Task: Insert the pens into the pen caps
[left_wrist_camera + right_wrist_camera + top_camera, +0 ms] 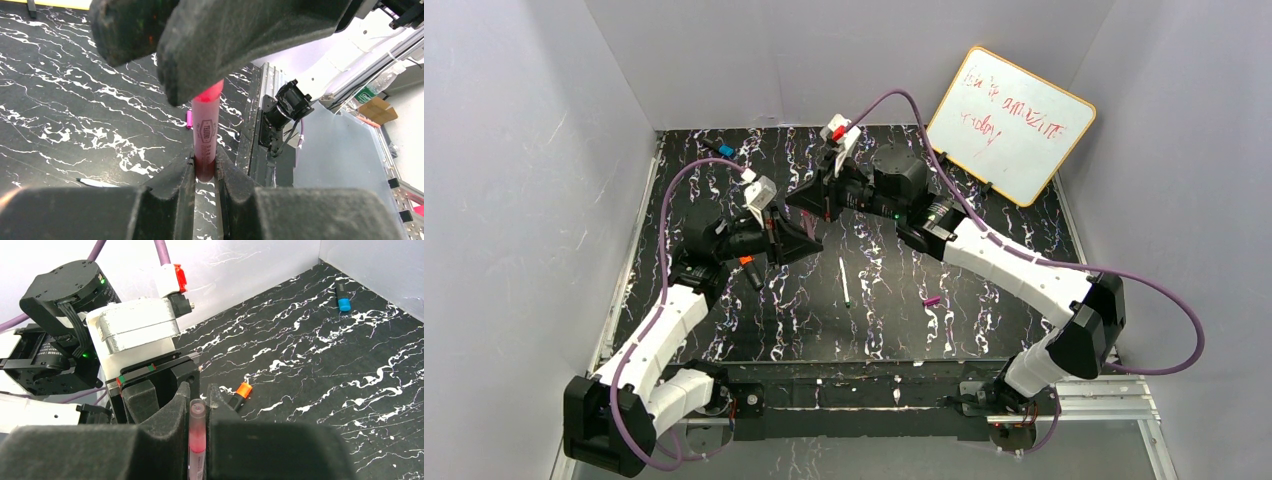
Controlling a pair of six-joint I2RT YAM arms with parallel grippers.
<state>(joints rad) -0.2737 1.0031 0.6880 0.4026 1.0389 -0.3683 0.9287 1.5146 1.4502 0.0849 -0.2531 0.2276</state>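
Observation:
My left gripper point(796, 238) point(205, 162) is shut on the thin pink pen point(206, 132) and holds it above the table. My right gripper point(812, 203) point(198, 396) meets it tip to tip and is shut on the pale pink cap point(197, 420); the pen's pink tip shows inside the cap. The short black marker with an orange end point(749, 268) point(240, 393) lies under the left gripper. The thin white pen point(845, 280) point(97, 183) lies mid-table. The magenta cap point(931, 300) point(189, 119) lies to its right. I see no separate orange cap.
A black marker with a blue end point(721, 150) point(343, 300) lies at the far left corner. A whiteboard point(1010, 122) leans at the back right. White walls point(524, 200) enclose the marbled black table point(984, 320).

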